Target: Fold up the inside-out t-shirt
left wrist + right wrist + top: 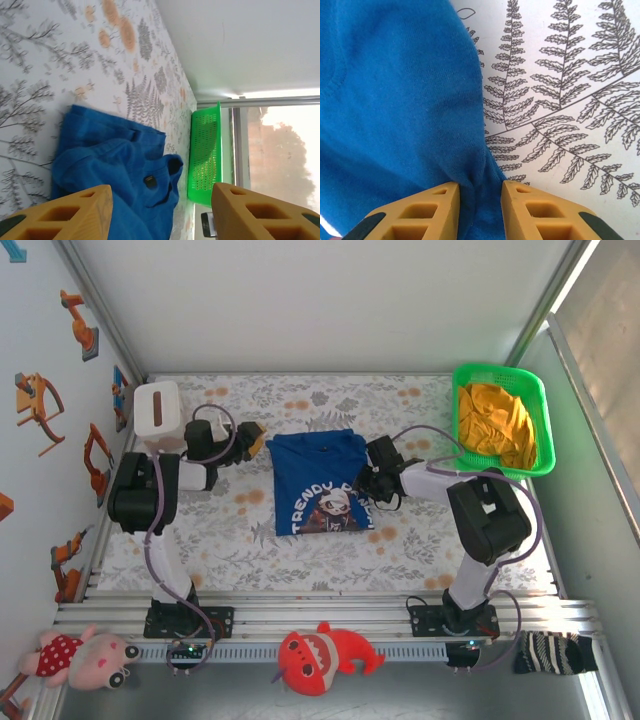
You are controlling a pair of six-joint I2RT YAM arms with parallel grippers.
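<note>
Top external view first: the shirt (pixel 318 483) lies mid-counter (pixel 300 552), folded down to a rough rectangle. Arched white lettering reads "TRENDY" plus a second word I can't make out, over a cartoon face. The left fingers (pixel 250 439) sit just off its left edge, and the right fingers (pixel 374 473) are at its right edge. An orange garment (pixel 497 420) is in the green basket (pixel 545 430), well apart, so it's out of the way.

Left wrist view: the left fingers (pixel 65 212) are spread wide with nothing between them. The shirt (pixel 110 155) lies bunched beyond. My guess is they're moving in to take hold of it.

Right wrist view: the right fingers (pixel 420 212) are parted around a tuck of the shirt (pixel 395 100) at its edge, cloth puckering into the gap, right where blue meets the fern-print counter (pixel 560 75). Looks like they're letting go of that side.
</note>
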